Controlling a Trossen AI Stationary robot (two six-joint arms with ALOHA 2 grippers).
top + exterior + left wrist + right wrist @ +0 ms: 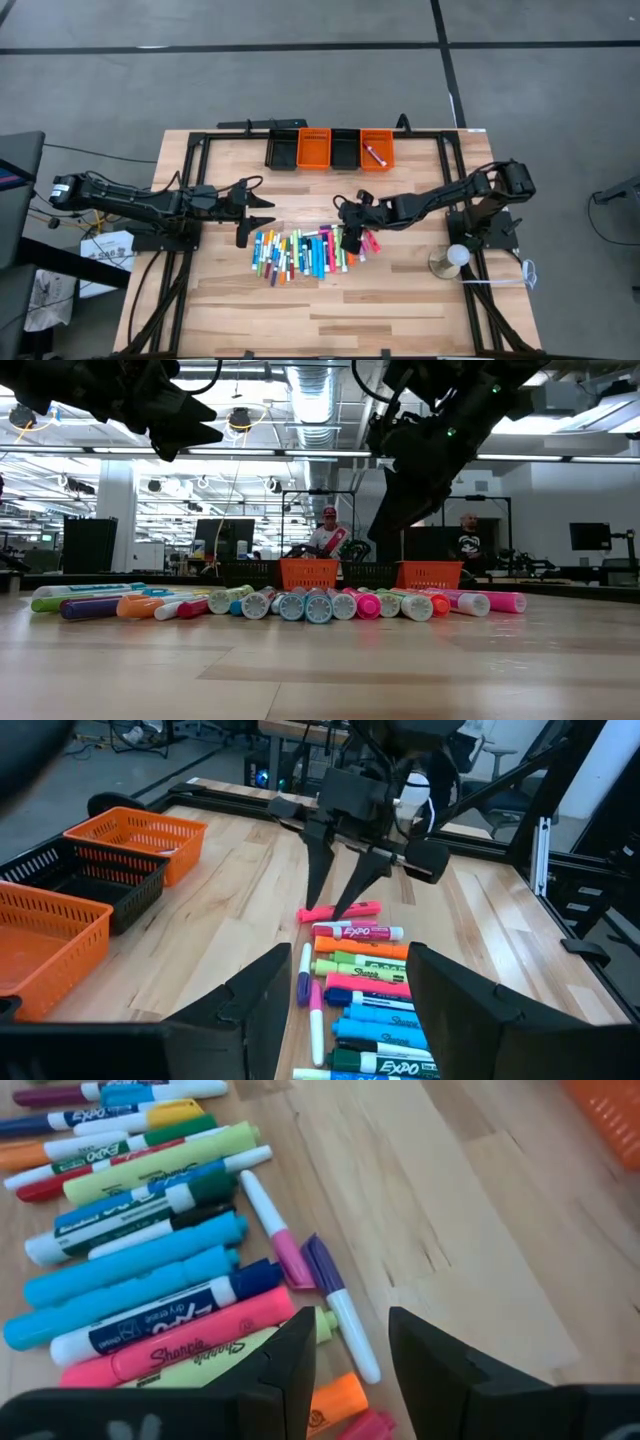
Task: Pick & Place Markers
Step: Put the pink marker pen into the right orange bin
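Hovering — right gripper (349,238): it hangs just above the right end of the markers (305,253), fingers pointing down at them; in the left wrist view (340,888) its two fingers stand apart, their tips over a pink marker (338,910) at that end, with nothing gripped between them.
Left gripper (256,214): in the air just beyond the left end of the markers, not touching them, jaws spread wide and empty.
Markers: a loose row lying flat on the wooden table (400,290), side by side and touching; pink, blue, green, orange, yellow and white-bodied ones mixed.
Near the right gripper's fingers: a pink Sharpie highlighter (175,1342), a blue marker (130,1270), and a white marker with a purple cap (340,1308) lying slightly apart from the row.
Bins (330,148): four in a line beyond the markers, at the table's far edge, alternating black and orange.
Rightmost orange bin (377,149): one marker already lies inside it.
People: two stand in the room well behind the markers, seen in the low view.
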